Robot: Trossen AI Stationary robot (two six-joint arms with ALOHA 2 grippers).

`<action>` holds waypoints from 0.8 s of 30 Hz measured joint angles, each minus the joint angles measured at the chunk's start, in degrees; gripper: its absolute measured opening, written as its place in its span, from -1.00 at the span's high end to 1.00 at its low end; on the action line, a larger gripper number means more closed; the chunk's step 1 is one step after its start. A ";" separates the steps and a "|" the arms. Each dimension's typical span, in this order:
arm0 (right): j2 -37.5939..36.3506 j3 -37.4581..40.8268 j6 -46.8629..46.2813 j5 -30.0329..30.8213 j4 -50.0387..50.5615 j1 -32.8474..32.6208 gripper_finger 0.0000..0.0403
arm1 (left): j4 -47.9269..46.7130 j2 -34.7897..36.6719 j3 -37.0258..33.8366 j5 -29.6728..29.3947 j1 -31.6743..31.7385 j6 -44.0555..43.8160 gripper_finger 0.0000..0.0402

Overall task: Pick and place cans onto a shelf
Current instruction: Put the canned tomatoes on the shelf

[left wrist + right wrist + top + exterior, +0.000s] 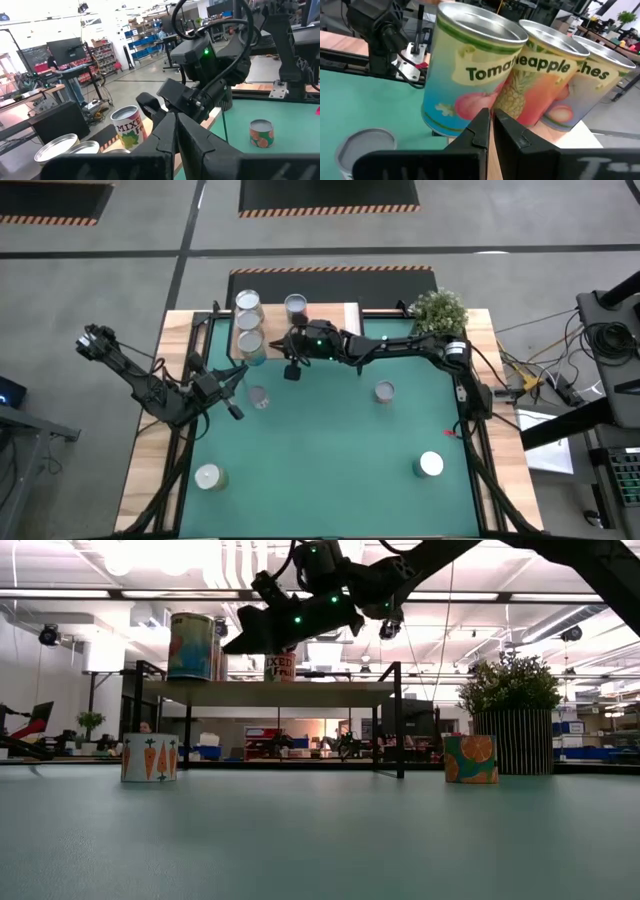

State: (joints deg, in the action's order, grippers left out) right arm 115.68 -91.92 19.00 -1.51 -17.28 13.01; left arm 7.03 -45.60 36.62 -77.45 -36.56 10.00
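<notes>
The shelf (322, 318) stands at the table's far edge on black legs. Three cans (249, 321) line its left end, labelled tomato (470, 75), pineapple (540, 75) and peaches (592, 82). Further right on it is a mixed fruit can (296, 306) (129, 127). My right gripper (280, 350) (492, 125) hovers shut and empty just to the right of the tomato can, at shelf height (245, 638). Left gripper (232, 385) (175, 135) is shut and empty over the mat, left of a loose can (259, 397). Other cans stand on the mat: (384, 391), (431, 464), (208, 477).
A potted plant (438, 310) stands at the back right corner beside the shelf. The green mat (330, 460) has a wooden border. In the low view, the carrot-label can (149, 757) is at the left and an orange-teal can (470, 758) at the right.
</notes>
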 joint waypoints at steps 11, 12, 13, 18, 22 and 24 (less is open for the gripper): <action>2.58 -2.67 -0.48 -1.38 -4.06 -0.01 0.94 | 0.15 0.06 0.00 0.02 0.00 0.00 1.00; 2.55 -2.82 -0.46 -1.46 -3.02 -0.01 0.94 | 0.15 0.06 0.00 0.02 0.00 0.00 1.00; 2.26 -2.96 -0.46 -1.50 -1.76 -0.01 0.94 | 0.19 0.08 0.00 0.02 0.01 0.00 1.00; 1.55 -3.50 -0.59 -1.98 2.35 -0.13 0.94 | 0.22 0.06 0.00 0.02 0.00 0.00 1.00; 2.65 -3.50 -1.50 -1.98 -2.25 -0.25 0.94 | 0.20 0.12 0.00 0.02 0.01 0.02 1.00; 3.38 -3.50 -1.39 -1.96 -4.92 -0.25 0.94 | 0.23 0.15 0.00 0.02 0.01 0.02 1.00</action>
State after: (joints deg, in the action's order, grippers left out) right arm 119.06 -95.42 17.61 -3.47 -22.20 12.75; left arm 7.25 -45.45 36.62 -77.43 -36.55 10.02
